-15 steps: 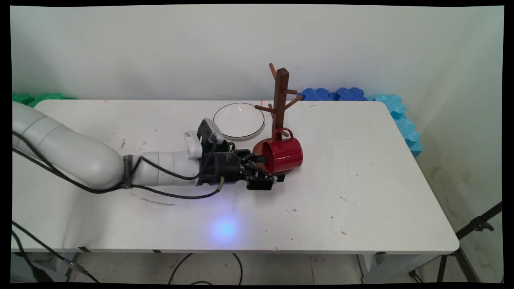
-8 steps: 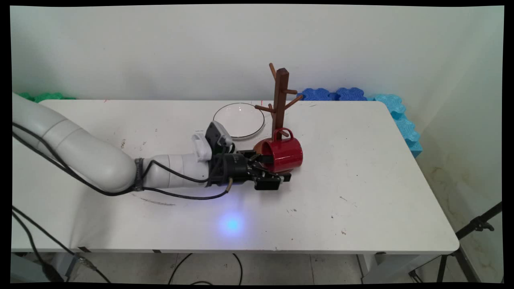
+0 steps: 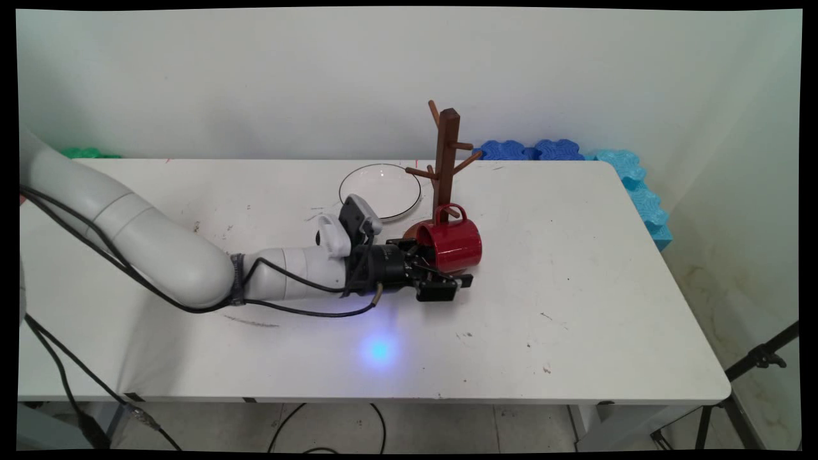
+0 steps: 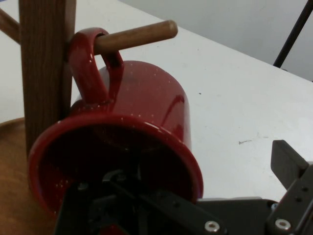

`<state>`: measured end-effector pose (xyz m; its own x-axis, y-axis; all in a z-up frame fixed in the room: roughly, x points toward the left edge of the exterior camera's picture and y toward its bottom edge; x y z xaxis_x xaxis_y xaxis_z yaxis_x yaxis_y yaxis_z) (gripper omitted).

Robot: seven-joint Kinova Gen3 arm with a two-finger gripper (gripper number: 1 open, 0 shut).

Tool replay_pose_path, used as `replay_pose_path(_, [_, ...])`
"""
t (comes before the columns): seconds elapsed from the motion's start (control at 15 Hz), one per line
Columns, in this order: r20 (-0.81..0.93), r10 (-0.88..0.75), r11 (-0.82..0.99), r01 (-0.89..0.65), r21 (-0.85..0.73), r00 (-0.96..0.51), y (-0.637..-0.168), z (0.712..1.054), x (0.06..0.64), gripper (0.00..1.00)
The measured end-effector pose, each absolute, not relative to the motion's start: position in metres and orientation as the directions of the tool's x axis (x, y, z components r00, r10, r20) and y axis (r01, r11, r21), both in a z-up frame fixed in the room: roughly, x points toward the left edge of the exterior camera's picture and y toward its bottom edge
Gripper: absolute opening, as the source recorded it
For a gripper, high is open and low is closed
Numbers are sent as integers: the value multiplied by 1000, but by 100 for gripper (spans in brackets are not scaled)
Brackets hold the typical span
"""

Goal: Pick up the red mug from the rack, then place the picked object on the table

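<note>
hanging red mug (image 4: 142, 112) on peg (image 4: 134, 35), tool (image 4: 195, 196) straddling its rim.

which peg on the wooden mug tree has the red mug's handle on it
The lowest peg on the brown wooden mug tree passes through the red mug's handle. The upper pegs are bare. The black gripper has one finger inside the mug.

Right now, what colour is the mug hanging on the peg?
Glossy red mug, inside and out; hand view shows it best.
</note>
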<state>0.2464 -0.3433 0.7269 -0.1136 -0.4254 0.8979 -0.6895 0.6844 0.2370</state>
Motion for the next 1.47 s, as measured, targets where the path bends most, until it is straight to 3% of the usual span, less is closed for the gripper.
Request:
replay_pose_path(0.27, [900,-421,683,-692,233,-113,-348,724,240,100])
replay_pose_path(0.33, [901,-420,682,-693,232,-112,-349,723,239,0])
replay_pose_path(1.47, [900,-425,691,-677,254,-96,-347,735,234,0])
